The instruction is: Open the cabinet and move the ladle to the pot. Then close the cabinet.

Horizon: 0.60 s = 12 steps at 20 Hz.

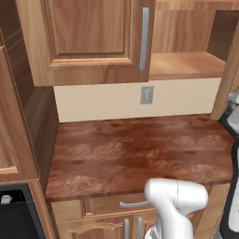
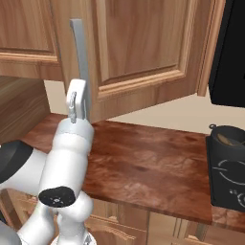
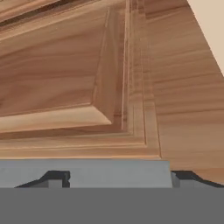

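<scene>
The cabinet's right door (image 2: 143, 43) stands swung out over the counter, and its bare shelf (image 1: 186, 65) shows. The left door (image 1: 88, 32) is shut. My gripper (image 2: 75, 104) sits at the lower end of the open door's grey bar handle (image 2: 79, 57). In the hand view the gripper (image 3: 120, 177) is open, its dark fingertips (image 3: 56, 177) wide apart against the handle bar (image 3: 109, 171), with the door panel (image 3: 65, 78) close ahead. The black pot (image 2: 228, 136) stands on the stove at the right. The brown ladle (image 2: 225, 139) lies inside it.
A brown counter (image 1: 135, 149) runs under the cabinet, with a wall outlet (image 1: 146, 94) behind it. The black stove (image 2: 226, 179) borders it on the right. Low cabinets with drawers (image 1: 107, 219) sit below, and a tall wooden unit (image 1: 18, 116) stands at the left.
</scene>
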Tool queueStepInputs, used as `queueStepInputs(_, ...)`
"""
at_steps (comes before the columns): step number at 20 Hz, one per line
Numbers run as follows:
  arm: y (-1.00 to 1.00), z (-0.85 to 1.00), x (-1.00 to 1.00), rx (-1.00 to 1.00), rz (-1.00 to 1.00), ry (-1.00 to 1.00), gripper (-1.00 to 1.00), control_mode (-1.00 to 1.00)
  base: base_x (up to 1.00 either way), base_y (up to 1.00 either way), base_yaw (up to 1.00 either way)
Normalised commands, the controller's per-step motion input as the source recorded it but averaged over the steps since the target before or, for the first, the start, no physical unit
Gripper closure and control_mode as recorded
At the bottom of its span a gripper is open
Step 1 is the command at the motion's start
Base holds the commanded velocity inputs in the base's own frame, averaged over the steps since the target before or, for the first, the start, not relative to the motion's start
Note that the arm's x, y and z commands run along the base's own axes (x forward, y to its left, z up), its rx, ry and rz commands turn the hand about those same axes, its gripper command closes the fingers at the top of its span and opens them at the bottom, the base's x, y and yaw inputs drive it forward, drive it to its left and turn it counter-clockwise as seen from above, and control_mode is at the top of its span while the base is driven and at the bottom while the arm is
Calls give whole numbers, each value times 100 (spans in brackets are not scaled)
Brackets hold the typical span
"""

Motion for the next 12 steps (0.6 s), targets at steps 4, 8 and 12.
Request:
queueStepInputs(4, 13, 0, 98, 2, 5, 0, -100, -100, 0, 0, 0)
queueStepInputs(8, 3, 0, 100, 4, 5, 0, -100, -100, 0, 0, 0)
queueStepInputs(12, 0, 0, 100, 5, 5, 0, -100, -100, 0, 0, 0)
